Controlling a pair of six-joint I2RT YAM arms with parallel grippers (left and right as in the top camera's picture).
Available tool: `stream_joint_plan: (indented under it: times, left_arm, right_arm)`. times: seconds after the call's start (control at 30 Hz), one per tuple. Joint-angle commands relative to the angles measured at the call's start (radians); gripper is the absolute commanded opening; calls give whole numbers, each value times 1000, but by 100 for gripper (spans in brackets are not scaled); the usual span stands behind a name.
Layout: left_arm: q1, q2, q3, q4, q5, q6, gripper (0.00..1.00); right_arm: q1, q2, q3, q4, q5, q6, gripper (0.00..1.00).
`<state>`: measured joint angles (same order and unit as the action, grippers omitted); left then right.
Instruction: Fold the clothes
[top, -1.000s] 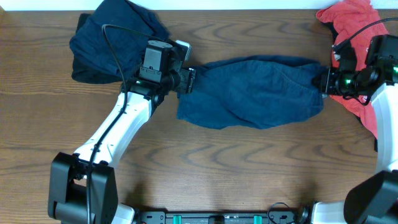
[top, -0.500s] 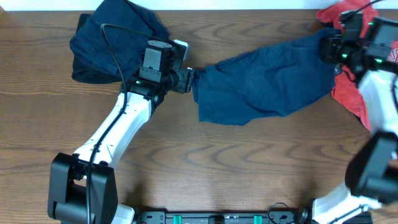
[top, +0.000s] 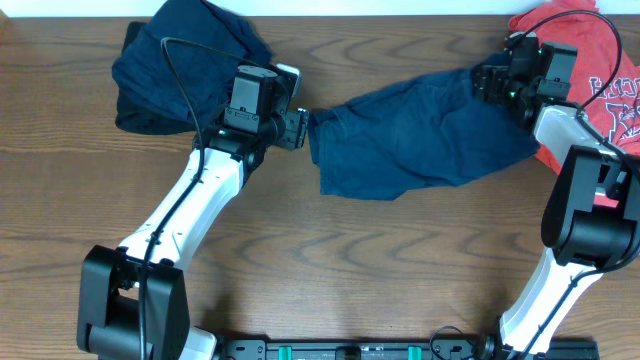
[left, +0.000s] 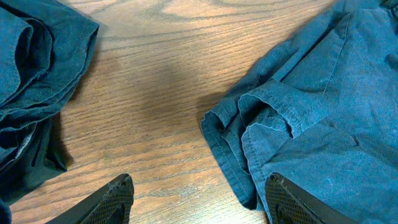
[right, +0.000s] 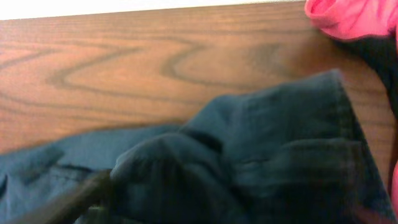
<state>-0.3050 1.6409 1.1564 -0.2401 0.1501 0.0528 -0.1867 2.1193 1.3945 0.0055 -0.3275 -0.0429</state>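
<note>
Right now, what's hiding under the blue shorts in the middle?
Only the wooden table shows around the blue shorts, and the red shirt lies by their right end. Anything beneath the cloth is covered.

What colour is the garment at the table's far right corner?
Red-orange, with dark printed lettering. The T-shirt shows best in the overhead view.

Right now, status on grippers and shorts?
Left gripper open at navy shorts hem. Right gripper open at opposite end. Not folded yet. Red T-shirt beside it.
</note>
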Motion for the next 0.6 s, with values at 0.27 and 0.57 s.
stream_joint_plan:
  times: [0.27,0.57]
  left_arm:
    - [-30,85,19,-77,169,32,70]
    - [-108,177,19,-72,277,60,71]
  right_arm:
    - [-13,-138,161,-412,-66,-19,99]
    - [-13,-200,212,-629,-65,-18,99]
